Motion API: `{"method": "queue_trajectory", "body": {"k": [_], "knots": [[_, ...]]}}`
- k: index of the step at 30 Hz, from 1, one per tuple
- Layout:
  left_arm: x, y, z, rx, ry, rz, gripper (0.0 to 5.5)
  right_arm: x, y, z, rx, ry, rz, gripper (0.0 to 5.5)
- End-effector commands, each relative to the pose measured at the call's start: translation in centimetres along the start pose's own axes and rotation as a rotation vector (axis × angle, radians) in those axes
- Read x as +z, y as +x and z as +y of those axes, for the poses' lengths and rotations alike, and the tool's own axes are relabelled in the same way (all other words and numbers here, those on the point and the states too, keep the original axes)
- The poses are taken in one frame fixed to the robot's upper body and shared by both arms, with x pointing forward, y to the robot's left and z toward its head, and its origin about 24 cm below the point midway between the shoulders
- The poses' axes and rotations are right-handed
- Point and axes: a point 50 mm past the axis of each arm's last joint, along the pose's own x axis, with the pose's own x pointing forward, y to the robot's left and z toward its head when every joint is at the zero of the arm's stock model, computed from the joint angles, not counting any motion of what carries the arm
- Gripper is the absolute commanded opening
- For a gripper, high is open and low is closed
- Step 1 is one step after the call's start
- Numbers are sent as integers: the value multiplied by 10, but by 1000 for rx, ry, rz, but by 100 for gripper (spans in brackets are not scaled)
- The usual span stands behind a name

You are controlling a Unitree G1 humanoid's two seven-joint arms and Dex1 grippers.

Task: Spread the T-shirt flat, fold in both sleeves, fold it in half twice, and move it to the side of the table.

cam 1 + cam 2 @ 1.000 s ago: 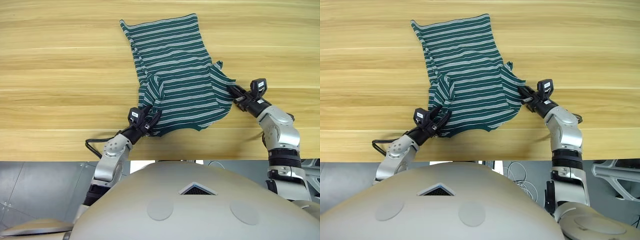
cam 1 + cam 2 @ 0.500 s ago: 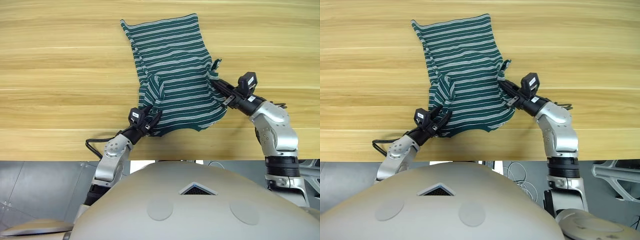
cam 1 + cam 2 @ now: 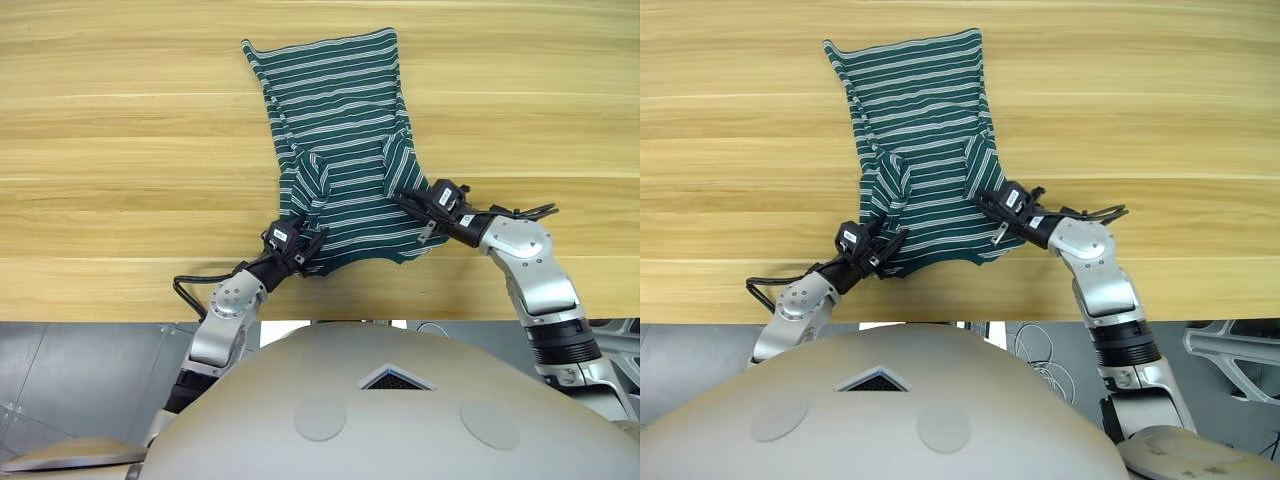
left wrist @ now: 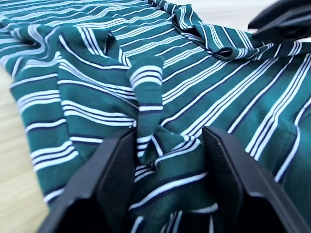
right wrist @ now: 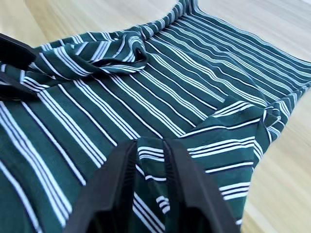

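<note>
Left gripper (image 3: pixel 304 246) and right gripper (image 3: pixel 408 205) each pinched tight on rumpled T-shirt (image 3: pixel 335 110), fingertips (image 4: pixel 114 179) half-buried in cloth.

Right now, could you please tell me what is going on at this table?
The robot is folding a green striped T-shirt on the wooden table. Its left gripper pinches bunched cloth at the shirt's near left corner. Its right gripper holds the right sleeve, turned in over the shirt's body. The shirt is not yet folded in half.
</note>
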Motion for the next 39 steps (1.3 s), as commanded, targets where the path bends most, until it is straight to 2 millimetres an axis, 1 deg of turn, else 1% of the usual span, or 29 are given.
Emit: {"method": "queue_trajectory", "body": {"k": [1,5,7,9,11,12,13,14,15,16,18,19,20,22,23,24,25,27,28,29,30,31,33,35,36,38,39], "knots": [[-27,-16,3,-6,28,170,226,1,-12,-8,-4,-41,34,161],[-32,-24,12,-16,90,219,226,14,-16,-12,-6,-24,-42,239],[-36,-29,16,-26,122,247,226,25,-23,-22,-31,-45,-92,239],[-38,-34,22,-28,154,268,226,33,-34,-36,-55,-71,-134,239],[-34,-36,26,-20,169,255,226,35,-44,-47,-56,-123,-149,239],[-27,-34,25,-23,142,214,226,34,-48,-49,-41,-167,-155,239],[-15,-31,20,-29,55,136,226,31,-52,-51,-23,-225,-153,239],[-2,-29,11,-61,-18,54,226,25,-56,-53,-2,-253,-149,239],[11,-29,4,-88,-70,-15,226,15,-60,-54,24,-284,-118,239],[21,-30,0,-110,-93,-60,226,6,-63,-54,47,-300,-93,239],[41,-36,3,-122,-72,-129,226,-13,-71,-59,59,-351,-14,239],[56,-41,4,-128,-66,-189,226,-19,-74,-61,68,-375,15,239],[72,-47,5,-141,-72,-260,226,-25,-75,-61,96,-395,38,239],[99,-60,7,-182,-138,-407,226,-33,-73,-57,166,-427,68,239],[106,-65,9,-192,-144,-446,226,-36,-72,-55,194,-449,75,239],[109,-69,16,-178,-111,-456,226,-39,-70,-54,228,-468,81,239],[109,-72,22,-161,-74,-449,226,-41,-69,-55,249,-481,87,239],[99,-81,41,-111,92,-371,226,-44,-66,-62,268,-546,132,239],[90,-87,53,-81,181,-306,226,-45,-64,-65,277,-580,151,239],[75,-95,69,-46,282,-203,226,-46,-61,-66,297,-607,164,239],[60,-105,88,3,380,-88,243,-46,-57,-64,327,-632,167,242],[49,-115,101,28,437,-7,251,-47,-53,-62,353,-651,168,257],[33,-129,118,57,520,118,285,-45,-45,-59,391,-688,156,286],[21,-134,128,46,625,227,312,-41,-37,-58,411,-731,136,312],[16,-133,130,20,686,265,312,-39,-34,-57,428,-752,128,312],[9,-128,129,-38,753,291,312,-38,-28,-54,464,-780,117,312],[8,-124,125,-81,763,281,312,-38,-26,-52,486,-781,108,312]]}}
